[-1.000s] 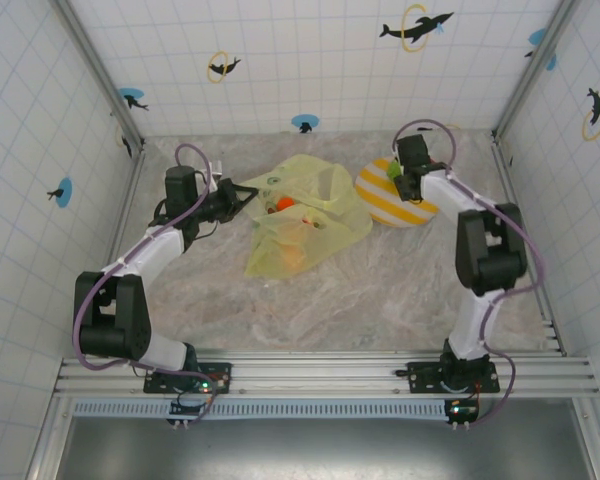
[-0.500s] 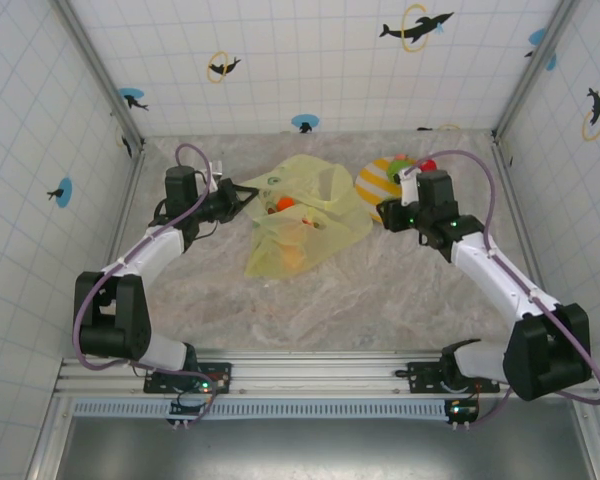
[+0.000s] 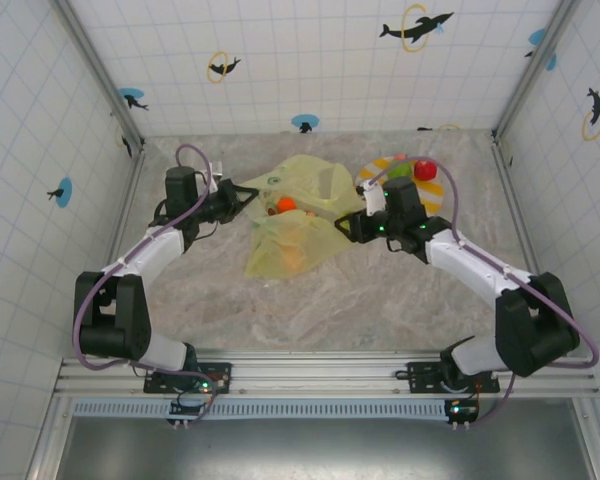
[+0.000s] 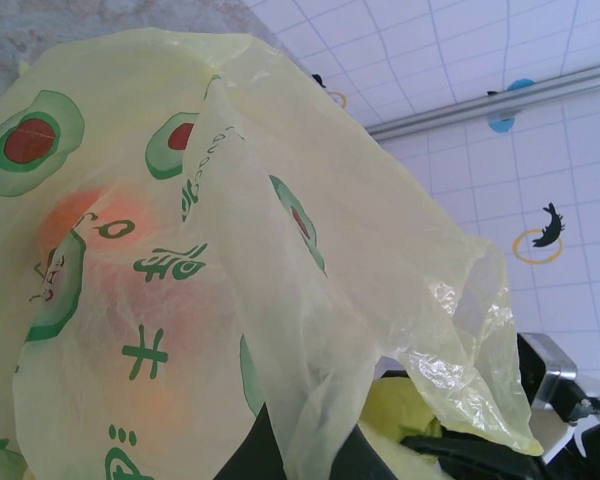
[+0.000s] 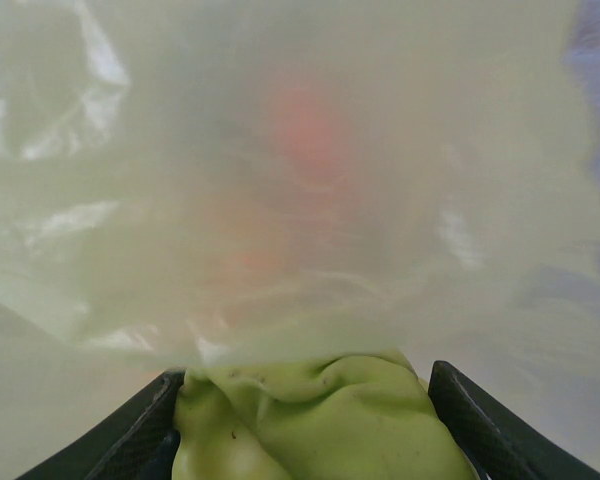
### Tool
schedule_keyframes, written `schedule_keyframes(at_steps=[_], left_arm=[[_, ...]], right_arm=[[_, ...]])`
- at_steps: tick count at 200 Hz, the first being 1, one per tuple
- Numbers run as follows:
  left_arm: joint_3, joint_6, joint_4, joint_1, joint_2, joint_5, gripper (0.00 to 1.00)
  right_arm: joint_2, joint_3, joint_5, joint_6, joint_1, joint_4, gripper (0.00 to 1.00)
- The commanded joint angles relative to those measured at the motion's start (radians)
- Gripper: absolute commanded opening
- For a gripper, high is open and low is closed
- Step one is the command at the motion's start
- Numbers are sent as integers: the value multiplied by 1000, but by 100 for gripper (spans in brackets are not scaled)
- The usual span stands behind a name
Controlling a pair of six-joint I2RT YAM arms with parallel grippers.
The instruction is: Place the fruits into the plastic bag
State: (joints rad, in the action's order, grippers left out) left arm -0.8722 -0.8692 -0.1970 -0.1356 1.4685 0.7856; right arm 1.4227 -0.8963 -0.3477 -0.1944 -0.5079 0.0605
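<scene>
Left gripper (image 3: pixel 246 194) pinches bag (image 3: pixel 325 200) rim shut; right gripper (image 5: pixel 305 388), half-wide, holds green fruit (image 5: pixel 310 435) at bag's side.

The plastic bag (image 3: pixel 305 228) lies between both grippers, just right of the left gripper (image 3: pixel 248 193) and just left of the right gripper (image 3: pixel 345 228). Some fruits (image 3: pixel 286 206) lie inside it. One fruit (image 5: pixel 310 425) sits between the right gripper's fingers (image 5: pixel 130 430). Behind that gripper lies the plate (image 3: pixel 433 191), with more fruits (image 3: pixel 424 169) on it.
</scene>
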Motion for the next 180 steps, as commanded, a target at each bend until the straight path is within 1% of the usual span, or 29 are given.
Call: schedule_keyframes(at_steps=[1,11,34,57,88,110,121,134,160,180], left_arm=[[15,-7,-28,6,0,25,0],[15,-10,-28,5,1,28,0],[16,-10,-30,6,1,30,0],[15,-11,-32,6,1,32,0],[15,-11,-33,5,-1,32,0],[15,-12,-33,6,0,33,0],[15,-11,-33,5,0,34,0],[15,-11,-34,5,0,33,0],[15,-11,-33,5,0,33,0],[15,-11,-33,4,0,33,0]], right_arm=[[45,-50,-24,-39,-32,-130,49],[75,-60,-18,-56,-45,-183,50],[145,-85,-23,-88,-76,-243,50],[215,-112,-5,-85,-111,-246,51],[281,-115,-17,-102,-135,-258,54],[311,-115,13,-131,-146,-261,60],[324,-120,6,-141,-146,-260,61],[330,-122,-2,-146,-146,-257,65],[306,-119,-9,-143,-140,-251,73],[280,-108,-27,-146,-130,-248,76]])
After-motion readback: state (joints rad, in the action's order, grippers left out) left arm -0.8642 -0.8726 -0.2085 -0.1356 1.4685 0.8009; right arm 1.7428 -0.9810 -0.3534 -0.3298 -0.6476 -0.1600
